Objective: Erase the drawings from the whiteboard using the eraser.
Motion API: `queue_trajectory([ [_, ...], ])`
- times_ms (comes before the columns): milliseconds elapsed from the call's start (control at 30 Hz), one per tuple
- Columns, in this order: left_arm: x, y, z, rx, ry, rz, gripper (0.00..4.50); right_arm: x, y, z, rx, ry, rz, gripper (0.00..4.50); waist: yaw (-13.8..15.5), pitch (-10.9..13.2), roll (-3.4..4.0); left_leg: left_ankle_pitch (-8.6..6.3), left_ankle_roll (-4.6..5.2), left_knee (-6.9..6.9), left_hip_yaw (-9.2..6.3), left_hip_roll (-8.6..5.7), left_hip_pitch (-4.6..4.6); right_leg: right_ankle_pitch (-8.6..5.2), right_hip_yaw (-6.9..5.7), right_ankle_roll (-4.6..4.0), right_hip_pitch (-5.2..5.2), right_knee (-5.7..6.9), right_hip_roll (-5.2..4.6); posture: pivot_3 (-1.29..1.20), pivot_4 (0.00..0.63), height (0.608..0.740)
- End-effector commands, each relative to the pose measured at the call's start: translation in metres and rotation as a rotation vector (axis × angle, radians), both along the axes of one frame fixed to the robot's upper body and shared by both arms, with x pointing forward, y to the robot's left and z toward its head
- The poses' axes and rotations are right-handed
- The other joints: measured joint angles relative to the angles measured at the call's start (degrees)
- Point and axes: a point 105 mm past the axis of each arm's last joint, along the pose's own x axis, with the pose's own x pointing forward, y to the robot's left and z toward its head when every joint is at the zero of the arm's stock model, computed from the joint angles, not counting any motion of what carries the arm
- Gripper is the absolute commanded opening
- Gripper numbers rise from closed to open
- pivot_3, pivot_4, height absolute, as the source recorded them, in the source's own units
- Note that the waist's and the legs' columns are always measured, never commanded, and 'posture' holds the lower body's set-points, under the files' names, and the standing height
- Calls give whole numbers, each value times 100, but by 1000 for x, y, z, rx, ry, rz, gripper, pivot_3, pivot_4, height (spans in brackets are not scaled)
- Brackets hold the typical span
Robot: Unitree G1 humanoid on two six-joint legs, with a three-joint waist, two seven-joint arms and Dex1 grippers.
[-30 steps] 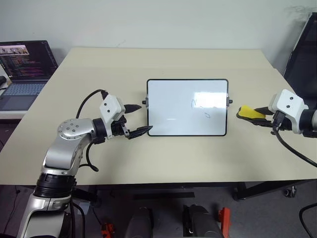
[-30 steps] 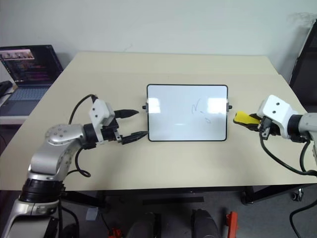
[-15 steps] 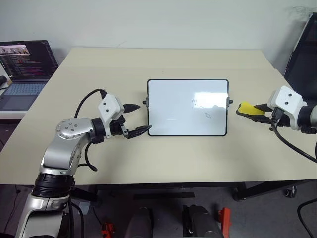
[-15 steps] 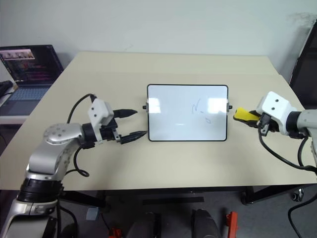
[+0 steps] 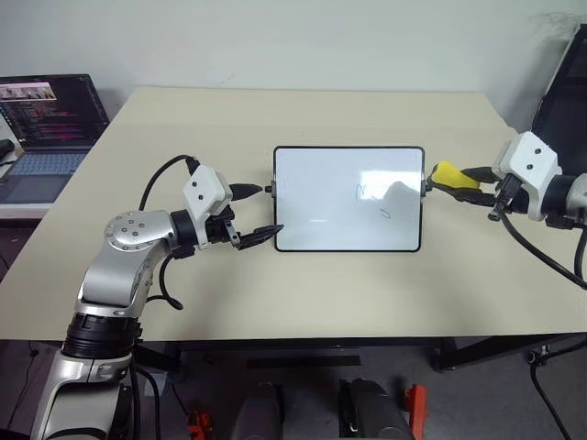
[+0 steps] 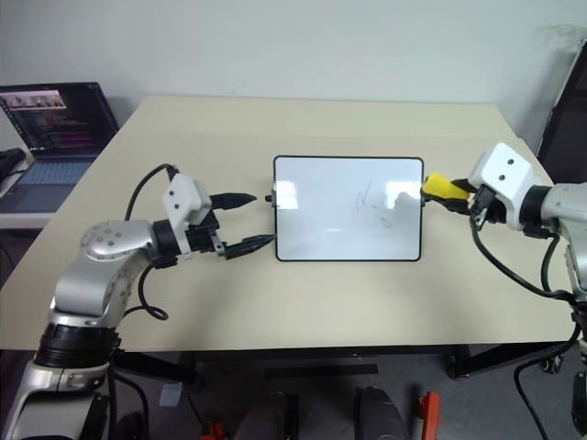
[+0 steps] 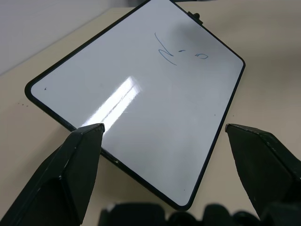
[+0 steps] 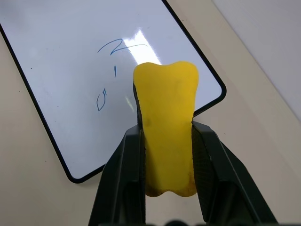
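Laptop [image 5: 46,128] well left of whiteboard [image 5: 348,197], nothing between

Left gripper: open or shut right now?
Open. The left gripper has its fingers spread wide at the whiteboard edge, holding nothing.

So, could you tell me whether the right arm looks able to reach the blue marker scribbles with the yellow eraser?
Probably yes: the yellow eraser sits at the black-framed whiteboard's right edge, and nothing lies between it and the blue marker scribbles.

1 whiteboard [image 5: 348,199], 1 eraser [image 5: 447,174], 3 drawings [image 8: 109,70], 1 laptop [image 5: 44,137].
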Motion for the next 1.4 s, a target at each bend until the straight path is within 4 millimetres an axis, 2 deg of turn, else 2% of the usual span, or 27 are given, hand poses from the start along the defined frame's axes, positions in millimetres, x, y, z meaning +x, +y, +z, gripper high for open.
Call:
queue_trajectory([
  [33,-1,-2,12,-3,-51,-10,4500,0,2,13,2,-46,7,979,0,0,0,0,0,1,-1,0,0,1,0,-1,1,0,0,0,150,740],
  [133,-1,-2,11,-4,-51,-11,4500,0,8,15,10,-52,25,979,-1,0,0,0,0,1,0,0,1,11,-1,-19,1,1,0,0,150,740],
  [267,-2,-9,9,-11,-50,-29,4500,5,41,25,88,-96,111,979,-53,0,0,0,0,1,3,2,4,12,1,-18,1,3,1,0,150,740],
  [400,-3,-24,-1,-22,-30,-75,4500,27,87,17,119,-90,137,979,-83,-1,2,0,0,4,0,7,11,13,1,-21,2,12,9,0,150,740],
  [467,-3,-32,-2,-37,-28,-89,4500,43,97,10,111,-74,92,979,-74,-1,2,1,-1,4,-4,6,10,14,0,-22,3,14,9,0,150,740],
  [633,-6,-38,-9,-46,-15,-101,4500,65,117,3,97,-67,78,979,7,-1,1,1,-1,4,-5,2,3,16,-1,-25,1,9,7,0,150,740],
  [833,-7,-33,-10,-37,-19,-84,4500,88,114,-1,31,-107,48,978,0,-1,1,1,-1,2,-8,1,2,17,-4,-25,2,9,7,0,150,740],
  [1200,-12,-24,-16,-27,-8,-44,4500,105,98,-10,-91,-110,43,977,-28,-1,2,1,-1,2,-7,2,6,17,-2,-26,1,14,7,0,150,740],
  [1400,-12,-22,-17,-23,-7,-34,4500,102,112,-35,-154,-62,107,977,-38,-1,3,1,-1,4,-6,3,16,17,-1,-26,11,14,7,0,150,740],
])
